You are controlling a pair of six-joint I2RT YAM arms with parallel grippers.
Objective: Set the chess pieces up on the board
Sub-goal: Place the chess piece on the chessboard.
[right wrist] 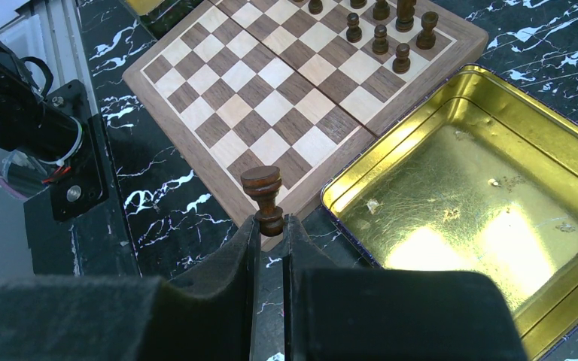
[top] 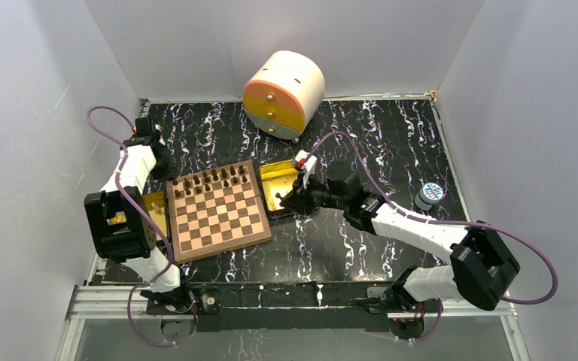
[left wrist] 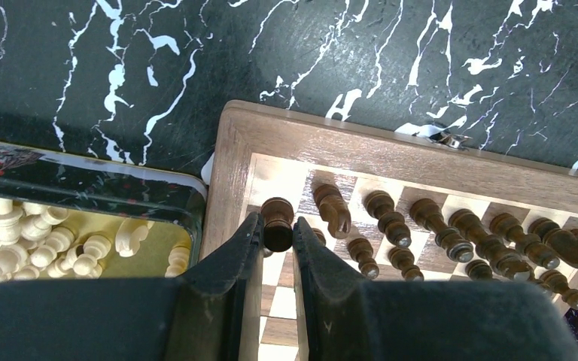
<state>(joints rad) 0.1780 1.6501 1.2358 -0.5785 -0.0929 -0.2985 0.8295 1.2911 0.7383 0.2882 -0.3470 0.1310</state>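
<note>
**Two dark pieces were in hand, one over the back rows and one over the right-hand gold tin.**
Your left gripper [left wrist: 278, 226] was pinched shut on a dark piece [left wrist: 277, 209] at the far left corner of the board [right wrist: 256, 113], just beside the standing chess pieces [left wrist: 429, 214]. There you did best to set it down upright in the middle of its square, part the fingers only a little, and lift straight away, since the neighbours stood close enough to topple. Your right gripper [right wrist: 269, 223] was closed on a second dark piece [right wrist: 262, 183], gripped at its narrow part with the broad end pointing away, over the emptied gold tin [right wrist: 482, 195] to the right of the board. That one probably wanted a high carry over the rows and a slow, square descent.
</note>
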